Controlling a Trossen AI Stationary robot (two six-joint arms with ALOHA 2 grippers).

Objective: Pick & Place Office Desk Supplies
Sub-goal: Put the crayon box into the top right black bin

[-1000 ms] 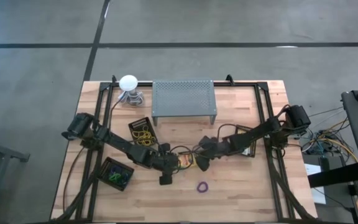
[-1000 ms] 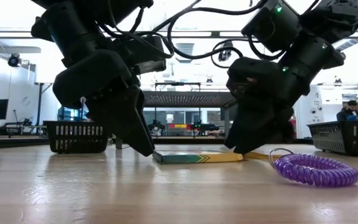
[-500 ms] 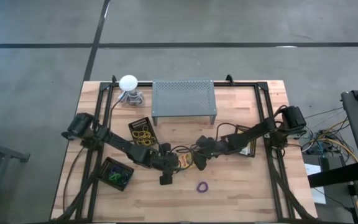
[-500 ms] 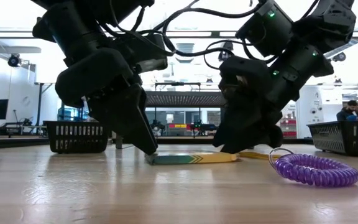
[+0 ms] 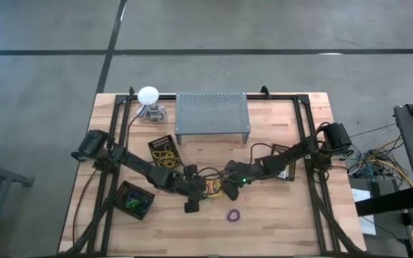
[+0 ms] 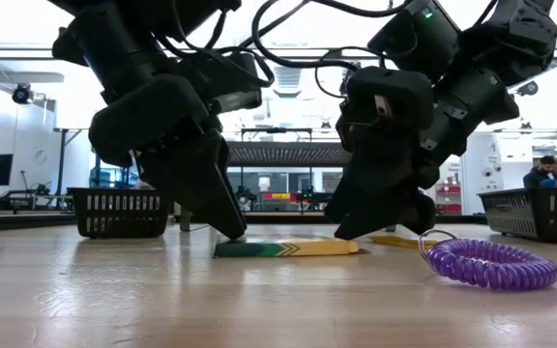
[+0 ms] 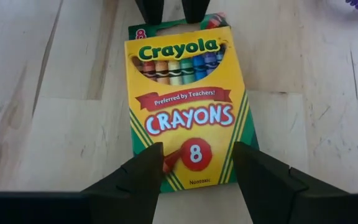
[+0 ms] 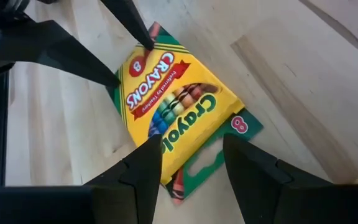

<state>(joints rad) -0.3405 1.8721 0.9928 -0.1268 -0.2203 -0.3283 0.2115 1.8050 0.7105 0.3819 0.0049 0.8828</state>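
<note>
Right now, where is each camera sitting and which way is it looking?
High view: sits above, looking straight down on the table; both arms show, meeting over the crayon box.
Low view: sits at tabletop height, looking level across; both arms come down onto the crayon box, purple coil beside.
Left wrist view: rides the left arm, looking past its own fingers at the box.
Right wrist view: rides the right arm, past its fingers.
Shared: every view shows the crayon box.
</note>
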